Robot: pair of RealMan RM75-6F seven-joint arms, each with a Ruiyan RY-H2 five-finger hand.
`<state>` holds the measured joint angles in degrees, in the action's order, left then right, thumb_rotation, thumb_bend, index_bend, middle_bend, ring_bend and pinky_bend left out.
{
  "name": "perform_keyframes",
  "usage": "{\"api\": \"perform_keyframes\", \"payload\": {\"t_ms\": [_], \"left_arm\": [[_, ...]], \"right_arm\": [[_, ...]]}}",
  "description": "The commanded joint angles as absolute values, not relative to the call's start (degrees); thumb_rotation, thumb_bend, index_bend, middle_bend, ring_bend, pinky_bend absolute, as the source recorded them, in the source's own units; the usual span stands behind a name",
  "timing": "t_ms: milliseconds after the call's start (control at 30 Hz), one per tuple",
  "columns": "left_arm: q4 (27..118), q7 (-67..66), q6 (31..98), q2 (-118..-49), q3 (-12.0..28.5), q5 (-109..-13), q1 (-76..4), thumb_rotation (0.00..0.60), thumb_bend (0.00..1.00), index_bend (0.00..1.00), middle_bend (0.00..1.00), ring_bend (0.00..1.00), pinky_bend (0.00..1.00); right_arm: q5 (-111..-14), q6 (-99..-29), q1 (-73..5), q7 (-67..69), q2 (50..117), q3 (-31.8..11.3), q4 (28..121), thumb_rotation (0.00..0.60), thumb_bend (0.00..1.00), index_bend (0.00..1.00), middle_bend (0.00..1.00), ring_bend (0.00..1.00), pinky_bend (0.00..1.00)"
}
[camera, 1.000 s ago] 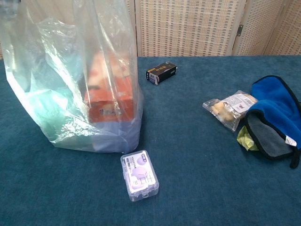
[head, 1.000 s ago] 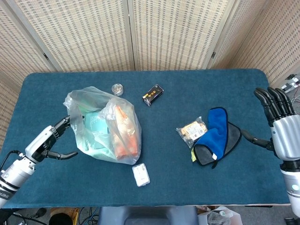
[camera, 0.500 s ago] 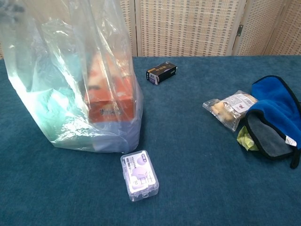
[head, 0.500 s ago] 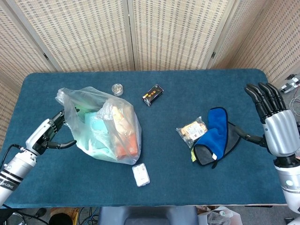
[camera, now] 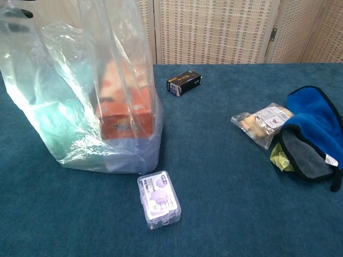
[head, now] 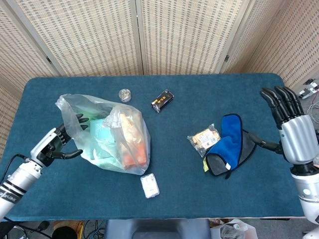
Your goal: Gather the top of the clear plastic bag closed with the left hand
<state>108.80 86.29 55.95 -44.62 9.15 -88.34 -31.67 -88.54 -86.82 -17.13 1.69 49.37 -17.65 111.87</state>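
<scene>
Where the bag stood: as both your hands moved, the clear plastic bag (head: 112, 137) stood on the bench (head: 209, 89) right against your left hand (head: 56, 144), on that hand's inner side, with its loose top (head: 75, 107) just above and beyond the fingertips.
Left hand: its fingers were spread and reached into the near edge of the film; you held nothing firmly that I could see, though whether any film was pinched I could not tell.
Right hand: your right hand (head: 289, 127) hovered wide, fingers apart, empty, well apart from the bag across the bench.
Nearer hand: the left, by far.
Bag's axis: upright, mouth uppermost, boxes inside at the bottom.
Coming move: in my judgement you needed to reach up and inward from the left hand to bunch the top.
</scene>
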Motion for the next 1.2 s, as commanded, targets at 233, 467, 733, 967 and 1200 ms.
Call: {"api": "perform_keyframes", "payload": {"t_ms": [233,467,733,967,1200], "left_arm": [[105.02,99.01,54.88,-47.12,9.75,-92.27,-36.54,0.6,0.14,0.15,0.17,0.21,0.16],[105.25,101.83,55.98,-47.56,9.1,-93.12,-37.42,0.6,0.14,0.18,0.2,0.23,0.17],[106.23,102.57,56.37,-47.66,8.1,-93.77,-38.47,0.6,0.14,0.18,0.2,0.23,0.17],[106.62,102.56,56.84,-47.4,7.28,-93.93,-38.92,0.6,0.14,0.18,0.2,0.23,0.17],[108.22,101.62,57.37,-46.44,6.5,-94.06,-38.98,0.599,0.14,0.18,0.2,0.23,0.17]], "right_arm": [[-90.93,-83.38,-22.45,1.28,50.23,-19.83,112.52,0.6,0.13,0.05,0.09,0.04,0.07],[-90.17,-74.93,-31.42,0.25,53.23,-22.48,113.07,0.6,0.13,0.05,0.09,0.04,0.07],[-86.95,-68.33,-41.41,-2.02,60.67,-25.27,110.82,0.6,0.09,0.05,0.08,0.01,0.07],[-83.68,-65.27,-48.58,-4.39,66.95,-27.43,107.86,0.6,0.04,0.03,0.06,0.0,0.07],[-81.0,-62.9,-53.94,-7.07,72.2,-27.75,104.75,0.6,0.01,0.0,0.01,0.0,0.06]]}}
